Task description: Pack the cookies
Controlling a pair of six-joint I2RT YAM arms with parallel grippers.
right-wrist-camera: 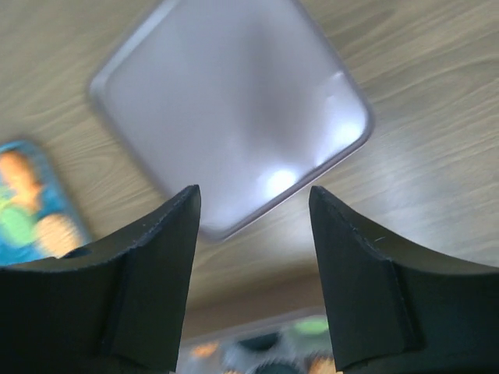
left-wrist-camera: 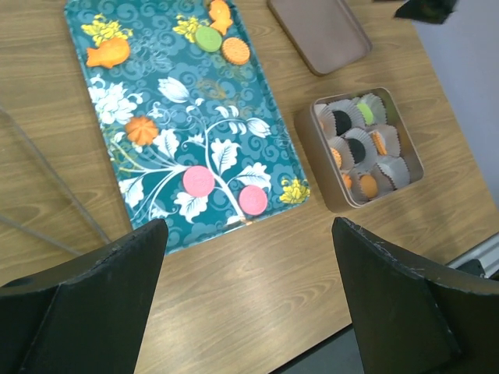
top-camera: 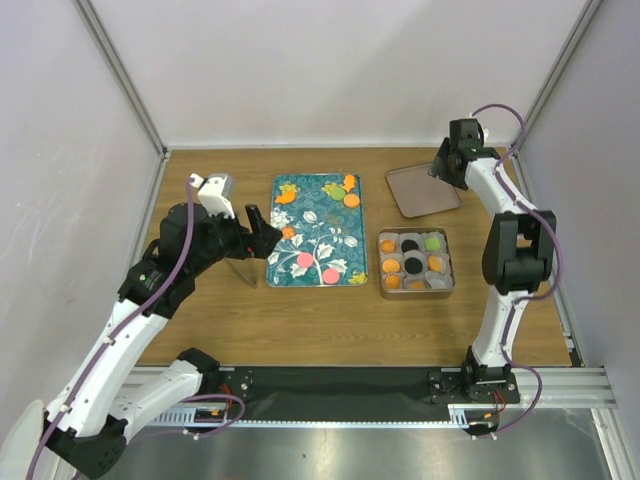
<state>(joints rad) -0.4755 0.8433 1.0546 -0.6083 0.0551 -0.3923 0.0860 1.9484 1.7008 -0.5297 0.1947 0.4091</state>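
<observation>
White links (top-camera: 100, 352), black joints (top-camera: 512, 262), purple cables (top-camera: 497, 108), with left tool (left-wrist-camera: 249, 234) and right tool (right-wrist-camera: 253, 195) black.

This is a robotics lab test cell, not a home or kitchen. Plain white panels (top-camera: 330, 70) close in the back and both sides of the top view, held in bare aluminium posts (top-camera: 120, 75) that run to the upper corners. Two white and black arms, the left arm (top-camera: 150, 290) and the right arm (top-camera: 505, 260), are bolted to a black rail (top-camera: 340, 385) along the bottom edge, with purple cables (top-camera: 180, 235) looped along them and brushed metal below. The wooden table (top-camera: 300, 320) carries only staged props at centre: a tray (top-camera: 315, 205), a tin (top-camera: 416, 296), a lid (top-camera: 420, 190) and coloured cookies (top-camera: 304, 261).
</observation>
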